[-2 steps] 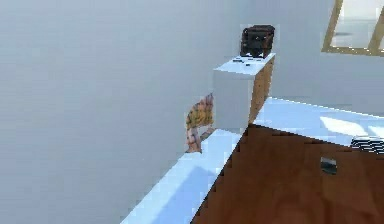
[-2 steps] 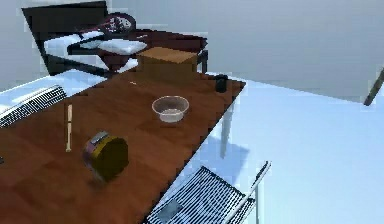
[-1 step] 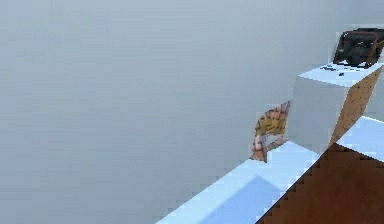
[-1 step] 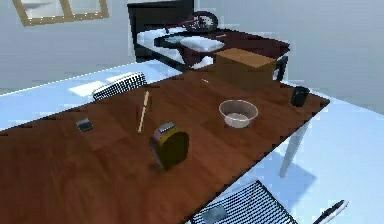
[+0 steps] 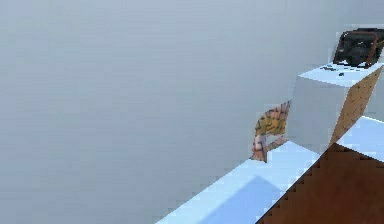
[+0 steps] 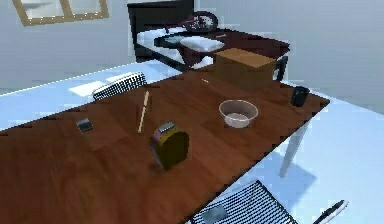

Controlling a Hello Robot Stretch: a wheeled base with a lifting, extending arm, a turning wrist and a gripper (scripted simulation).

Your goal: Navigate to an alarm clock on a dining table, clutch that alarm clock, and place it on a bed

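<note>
A long dark wooden dining table (image 6: 60, 170) runs across the arm side view. Near its middle stands a dark boxy thing with a tan face (image 6: 170, 146), about the size of a clock. A smaller dark blob (image 6: 85, 125) lies toward the table's left. I cannot tell which of the two is the alarm clock. Beyond the table's far end stands a bed (image 6: 236, 42) with a dark frame, a dark red cover and a white pillow (image 6: 203, 44).
On the table are a pale bowl (image 6: 238, 113), a dark mug (image 6: 299, 96), a cardboard box (image 6: 243, 68) and a thin stick lying flat. Wire-backed chairs (image 6: 118, 87) (image 6: 245, 206) flank it. Ahead stand a white cabinet (image 5: 325, 105), a fish-like figure (image 5: 270, 130) and a grey wall (image 5: 120, 90).
</note>
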